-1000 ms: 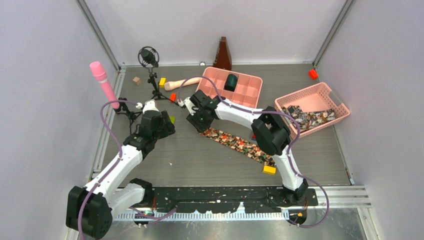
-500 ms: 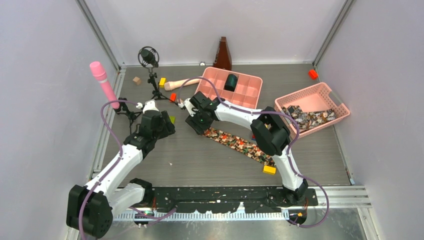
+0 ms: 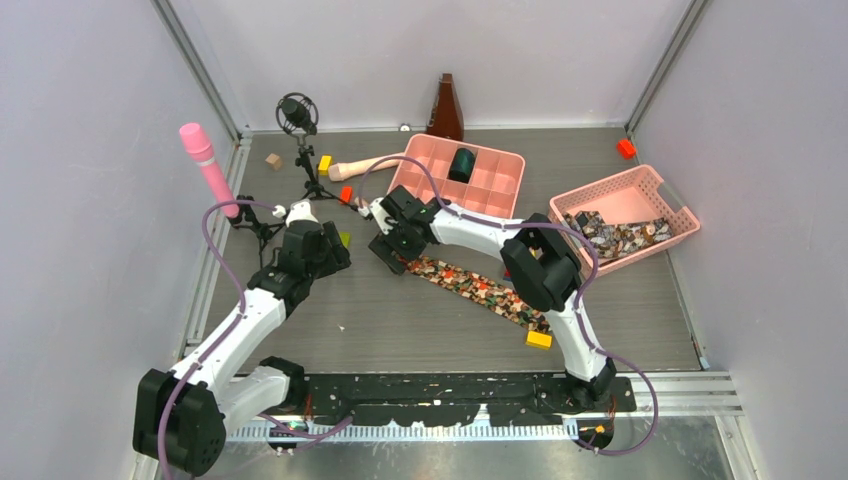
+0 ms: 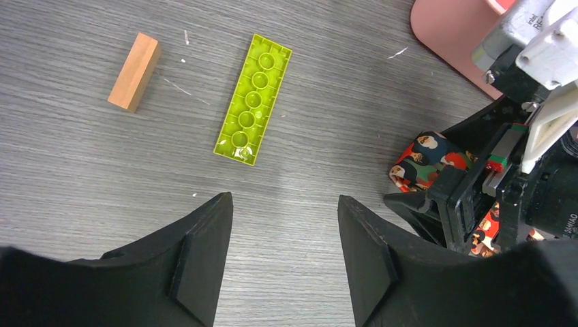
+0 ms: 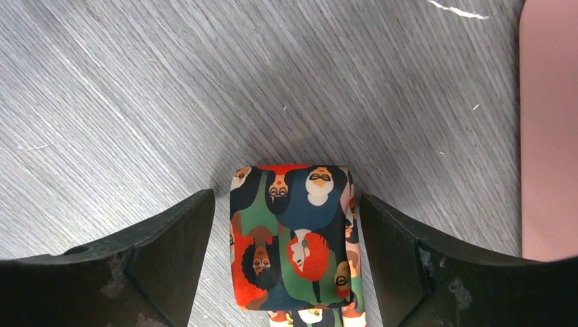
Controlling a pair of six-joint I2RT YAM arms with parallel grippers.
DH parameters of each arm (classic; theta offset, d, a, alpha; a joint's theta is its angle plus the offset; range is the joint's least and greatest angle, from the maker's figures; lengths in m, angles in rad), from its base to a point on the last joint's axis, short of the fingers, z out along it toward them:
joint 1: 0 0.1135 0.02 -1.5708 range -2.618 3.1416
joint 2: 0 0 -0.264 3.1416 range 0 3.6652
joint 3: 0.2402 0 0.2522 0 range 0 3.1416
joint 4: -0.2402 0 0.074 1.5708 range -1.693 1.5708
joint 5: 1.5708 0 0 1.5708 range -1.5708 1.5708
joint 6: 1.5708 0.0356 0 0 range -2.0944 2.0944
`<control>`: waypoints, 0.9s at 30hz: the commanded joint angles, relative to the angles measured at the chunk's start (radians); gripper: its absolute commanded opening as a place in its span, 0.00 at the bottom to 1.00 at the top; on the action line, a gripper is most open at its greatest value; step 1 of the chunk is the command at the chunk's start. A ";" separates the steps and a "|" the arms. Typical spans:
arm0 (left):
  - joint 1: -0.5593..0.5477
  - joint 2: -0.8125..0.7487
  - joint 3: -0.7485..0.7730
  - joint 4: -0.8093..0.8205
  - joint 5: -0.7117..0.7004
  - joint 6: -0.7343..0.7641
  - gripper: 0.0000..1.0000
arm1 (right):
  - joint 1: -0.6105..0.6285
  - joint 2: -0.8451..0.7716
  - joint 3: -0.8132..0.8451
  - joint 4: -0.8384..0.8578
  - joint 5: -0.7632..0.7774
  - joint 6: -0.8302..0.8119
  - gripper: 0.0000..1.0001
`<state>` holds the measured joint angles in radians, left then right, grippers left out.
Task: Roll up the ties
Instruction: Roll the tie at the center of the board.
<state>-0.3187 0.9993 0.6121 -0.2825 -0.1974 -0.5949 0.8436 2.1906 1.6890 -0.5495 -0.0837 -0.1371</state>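
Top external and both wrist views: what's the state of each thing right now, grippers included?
tie: one end rolled, the rest lying flat.
right gripper: open, straddling the rolled end.
left gripper: open, empty.
basket: holds a heap of unrolled ties.
tray: one dark roll in a far compartment.

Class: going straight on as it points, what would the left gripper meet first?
Probably the lime green brick, lying just ahead of the left gripper; depth is unclear, so possibly bare table first.
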 commanded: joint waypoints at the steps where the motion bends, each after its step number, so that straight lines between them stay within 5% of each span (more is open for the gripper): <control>1: 0.007 0.002 0.006 0.028 0.005 -0.004 0.61 | 0.008 -0.108 -0.007 0.065 -0.002 0.040 0.85; 16: 0.010 0.034 0.029 0.037 0.022 -0.011 0.69 | 0.003 -0.414 -0.275 0.443 0.167 0.430 0.88; 27: 0.010 0.110 0.056 0.112 0.127 -0.008 0.69 | -0.004 -0.548 -0.562 0.663 0.104 0.692 0.50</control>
<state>-0.3138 1.0931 0.6205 -0.2543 -0.1242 -0.5987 0.8410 1.7298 1.1954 -0.0193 0.0288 0.4519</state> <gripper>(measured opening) 0.689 0.554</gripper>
